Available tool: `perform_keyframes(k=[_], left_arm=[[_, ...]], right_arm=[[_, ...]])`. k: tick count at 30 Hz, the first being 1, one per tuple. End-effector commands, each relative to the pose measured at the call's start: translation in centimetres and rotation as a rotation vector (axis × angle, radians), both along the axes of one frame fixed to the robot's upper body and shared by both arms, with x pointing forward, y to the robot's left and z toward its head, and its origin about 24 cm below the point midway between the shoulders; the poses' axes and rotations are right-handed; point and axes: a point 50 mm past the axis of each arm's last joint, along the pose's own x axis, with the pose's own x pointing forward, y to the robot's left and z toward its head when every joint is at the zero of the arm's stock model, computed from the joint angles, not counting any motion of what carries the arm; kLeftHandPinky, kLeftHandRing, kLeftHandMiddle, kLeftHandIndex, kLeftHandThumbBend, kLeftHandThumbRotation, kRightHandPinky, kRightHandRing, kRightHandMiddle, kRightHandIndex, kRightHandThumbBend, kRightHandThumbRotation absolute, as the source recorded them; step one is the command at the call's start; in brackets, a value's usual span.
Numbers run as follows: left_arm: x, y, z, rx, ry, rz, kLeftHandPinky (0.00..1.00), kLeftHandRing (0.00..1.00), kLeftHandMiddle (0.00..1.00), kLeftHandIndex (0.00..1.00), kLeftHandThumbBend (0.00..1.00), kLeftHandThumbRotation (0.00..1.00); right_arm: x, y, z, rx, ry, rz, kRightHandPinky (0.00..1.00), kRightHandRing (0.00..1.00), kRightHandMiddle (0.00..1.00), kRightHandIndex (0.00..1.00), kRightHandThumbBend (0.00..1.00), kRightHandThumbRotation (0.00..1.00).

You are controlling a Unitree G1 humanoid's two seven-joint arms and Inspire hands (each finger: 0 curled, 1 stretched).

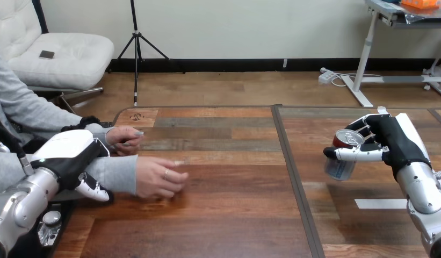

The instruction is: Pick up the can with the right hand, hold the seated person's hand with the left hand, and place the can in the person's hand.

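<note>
Gripping a red-topped silver metal can [344, 157], my right robot hand [392, 142] is well apart from my left robot hand [73, 153], which curls round the person's grey-sleeved forearm [120, 173].

The can [340, 162], silvery with a red-rimmed top, is tilting in the curled fingers of the right hand [392, 141] just above the table [234, 215] at its right, while the person's nearer hand [156, 177] is just above it at left, fingers loosely bent, well apart from the can.

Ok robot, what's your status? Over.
Right hand shut on can. Left hand curled round person's forearm. Person's nearer hand above table, palm down. Nothing between.
</note>
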Motion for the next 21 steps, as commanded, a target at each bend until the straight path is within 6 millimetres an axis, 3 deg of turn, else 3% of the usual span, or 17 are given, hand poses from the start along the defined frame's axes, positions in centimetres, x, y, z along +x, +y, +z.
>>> perform_keyframes(k=[1,21], left_arm=[[1.8,-0.4,3.5,-0.094,-0.152,-0.001,0.14,0.19,0.26,0.26,0.62,0.0],[2.1,-0.6,4.7,-0.094,-0.223,-0.028,0.15,0.2,0.27,0.27,0.66,0.0]], right_arm=[[2.4,1.1,3.9,0.017,-0.143,0.038,0.35,0.39,0.42,0.44,0.85,0.0],[2.4,1.2,3.9,-0.002,-0.14,0.049,0.33,0.37,0.41,0.44,0.85,0.0]])
